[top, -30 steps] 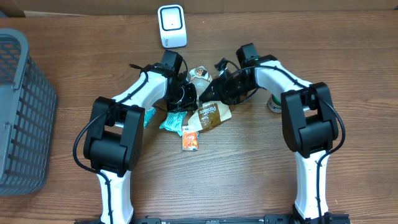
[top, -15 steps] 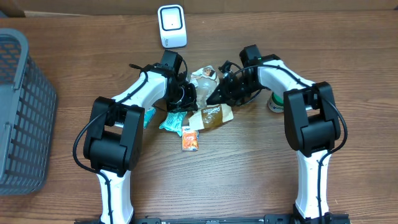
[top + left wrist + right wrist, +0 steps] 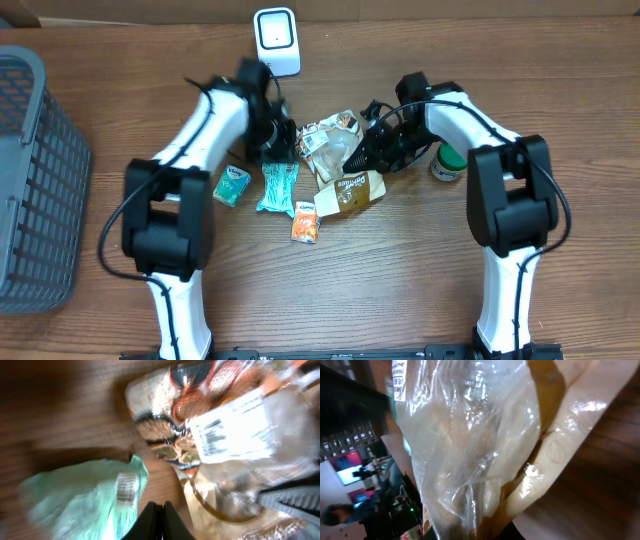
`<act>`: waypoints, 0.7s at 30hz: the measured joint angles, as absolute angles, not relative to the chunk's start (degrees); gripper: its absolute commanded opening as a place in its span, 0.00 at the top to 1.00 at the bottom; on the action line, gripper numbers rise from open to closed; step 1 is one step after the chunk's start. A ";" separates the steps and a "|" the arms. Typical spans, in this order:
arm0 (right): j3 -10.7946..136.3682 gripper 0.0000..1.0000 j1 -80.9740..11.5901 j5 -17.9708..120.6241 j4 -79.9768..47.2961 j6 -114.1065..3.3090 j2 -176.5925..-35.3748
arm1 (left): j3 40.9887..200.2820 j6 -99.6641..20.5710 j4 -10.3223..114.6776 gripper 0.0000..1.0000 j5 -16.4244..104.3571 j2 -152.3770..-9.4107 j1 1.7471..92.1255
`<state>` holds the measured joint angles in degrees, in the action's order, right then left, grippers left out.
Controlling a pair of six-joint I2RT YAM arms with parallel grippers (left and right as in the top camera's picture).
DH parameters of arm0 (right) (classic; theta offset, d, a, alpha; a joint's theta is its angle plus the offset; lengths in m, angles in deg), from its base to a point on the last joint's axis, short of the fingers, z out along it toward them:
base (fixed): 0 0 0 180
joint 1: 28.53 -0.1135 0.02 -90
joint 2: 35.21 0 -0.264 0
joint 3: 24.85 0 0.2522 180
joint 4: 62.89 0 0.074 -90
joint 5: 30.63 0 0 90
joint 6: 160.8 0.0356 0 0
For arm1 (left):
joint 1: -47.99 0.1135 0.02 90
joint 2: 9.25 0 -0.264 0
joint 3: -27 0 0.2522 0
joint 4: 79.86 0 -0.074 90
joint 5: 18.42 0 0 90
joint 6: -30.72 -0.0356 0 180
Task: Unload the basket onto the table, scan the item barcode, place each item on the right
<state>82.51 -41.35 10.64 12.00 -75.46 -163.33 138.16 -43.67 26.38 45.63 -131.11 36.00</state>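
A white barcode scanner [image 3: 276, 42] stands at the back of the table. Below it lies a pile of snack packets. My right gripper [image 3: 362, 150] is shut on a clear plastic packet [image 3: 334, 140] at the top of the pile. In the right wrist view that crinkled packet [image 3: 470, 435] runs down between my right gripper [image 3: 472, 535], with its tan side [image 3: 570, 430] behind. My left gripper [image 3: 275, 140] hovers left of the pile, shut and holding nothing. In the left wrist view the left gripper [image 3: 160, 516] points at a teal packet [image 3: 85, 500] and the clear packet's white barcode label [image 3: 235, 430].
A long teal packet [image 3: 277, 187], a small teal packet [image 3: 231, 186] and an orange packet [image 3: 305, 222] lie mid-table. A green-lidded can [image 3: 447, 160] stands by the right arm. A grey basket [image 3: 30, 180] fills the left edge.
My right gripper has closed on the clear packet and drawn it to the right. My left arm has swung up and back toward the scanner. The clear packet's brown part has shifted right.
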 measured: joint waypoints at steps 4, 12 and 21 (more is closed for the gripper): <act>82.86 0.96 -41.33 12.02 13.46 -76.93 -156.20 | 147.65 -47.47 18.79 0.96 45.91 -126.06 38.51; 83.43 0.96 -41.30 12.43 13.68 -77.93 -142.41 | 156.33 -50.97 10.07 0.96 45.91 -114.78 44.61; 83.45 0.96 -41.30 12.39 17.16 -72.14 -130.06 | 156.35 -52.85 2.33 0.86 46.35 -113.67 57.92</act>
<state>83.45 -41.30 12.39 17.16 -72.14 -130.06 156.35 -52.85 2.33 46.35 -113.67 57.92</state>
